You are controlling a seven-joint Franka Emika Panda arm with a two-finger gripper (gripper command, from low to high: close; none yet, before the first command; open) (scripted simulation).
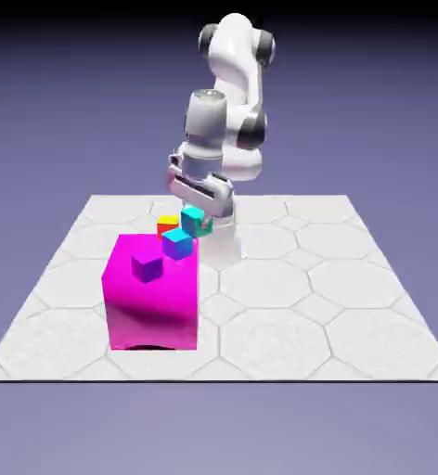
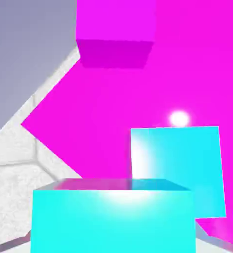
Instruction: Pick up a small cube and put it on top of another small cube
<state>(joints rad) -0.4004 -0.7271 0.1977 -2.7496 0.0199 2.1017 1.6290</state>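
My gripper [image 1: 196, 215] is shut on the small turquoise cube [image 1: 194, 221], holding it in the air just behind the top of the big magenta block [image 1: 153, 301]. In the hand view this cube [image 2: 113, 217] fills the bottom middle and hides both fingertips. A blue cube with a purple side [image 1: 176, 244] rests on the magenta block's top near its back edge, close below and in front of the held cube. It shows as a cyan square [image 2: 177, 168] in the hand view. A purple cube [image 1: 148, 268] sits further forward on the same top and appears again at the hand view's upper edge [image 2: 116, 44].
A red and yellow cube [image 1: 167, 224] lies at the back of the magenta block's top, at the exterior view's left of the gripper. A bit of green [image 1: 207, 228] peeks out beside the held cube. The white tiled table [image 1: 306, 306] stretches to the exterior view's right.
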